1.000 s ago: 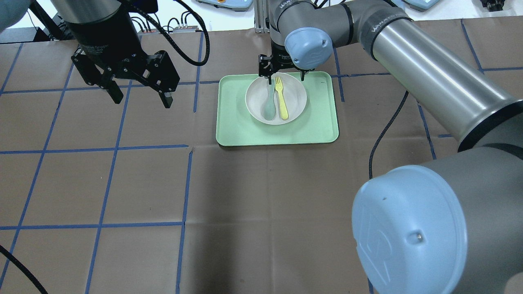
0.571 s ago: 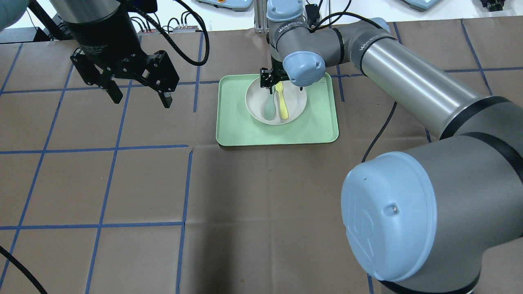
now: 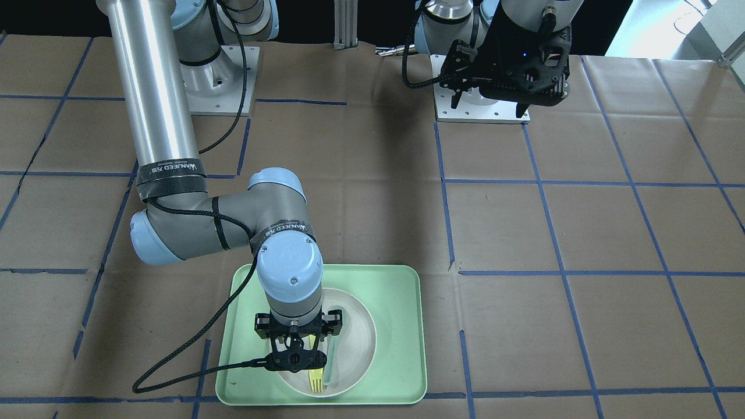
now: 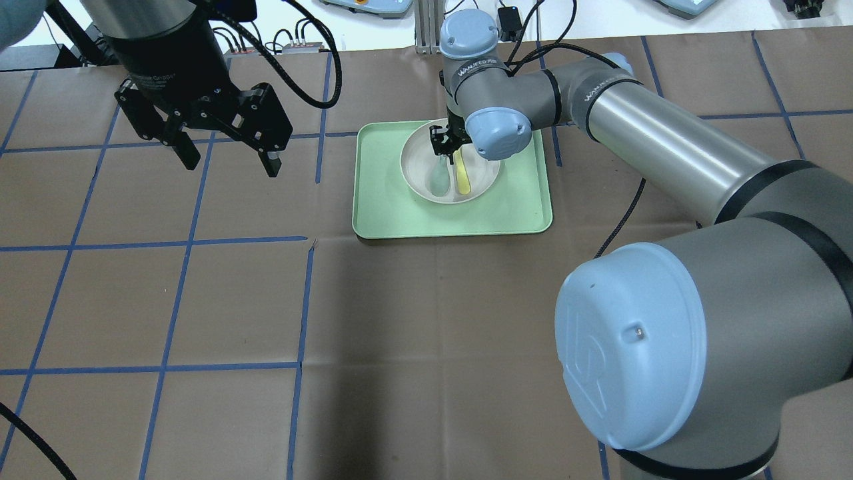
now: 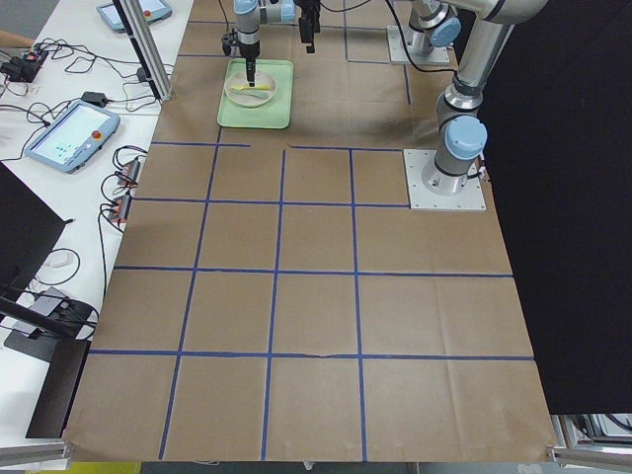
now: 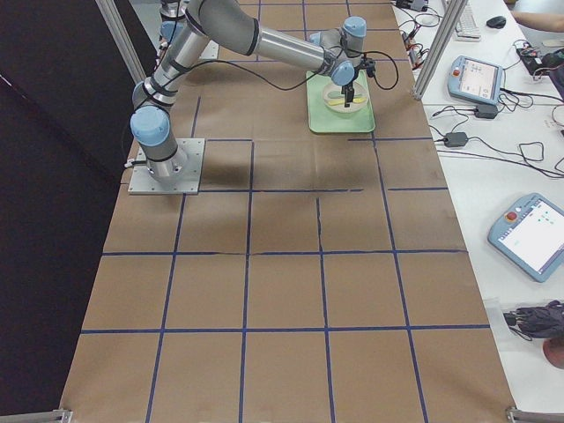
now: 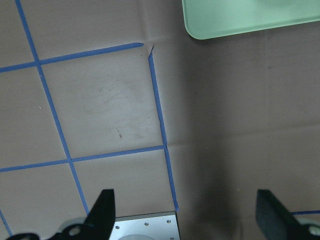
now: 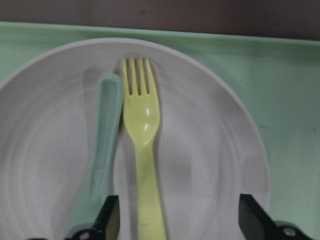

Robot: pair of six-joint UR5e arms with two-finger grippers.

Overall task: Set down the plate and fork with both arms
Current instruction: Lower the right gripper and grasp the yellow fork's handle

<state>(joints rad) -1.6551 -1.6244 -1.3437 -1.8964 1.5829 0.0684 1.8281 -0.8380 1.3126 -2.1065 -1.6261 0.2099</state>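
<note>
- Right claw (image 8: 177, 217) spread wide, straddling fork (image 8: 142, 150) handle; nothing gripped yet.
- Fork lies in plate (image 8: 210, 150), spoon (image 8: 102, 150) at its 9 o'clock.
- Left claw (image 4: 230, 163) spread, empty, at tray's (image 4: 373, 213) 9 o'clock.
- Both placements look outstanding.

Fork (image 4: 462, 180) and spoon (image 4: 438, 181) in the plate (image 4: 416, 167), plate on the tray (image 4: 400, 217).
The tray lies on the table (image 4: 200, 300); the plate sits toward its side away from the robot. The spoon lies just beside the fork, on the robot's left, tines pointing away from the robot.
</note>
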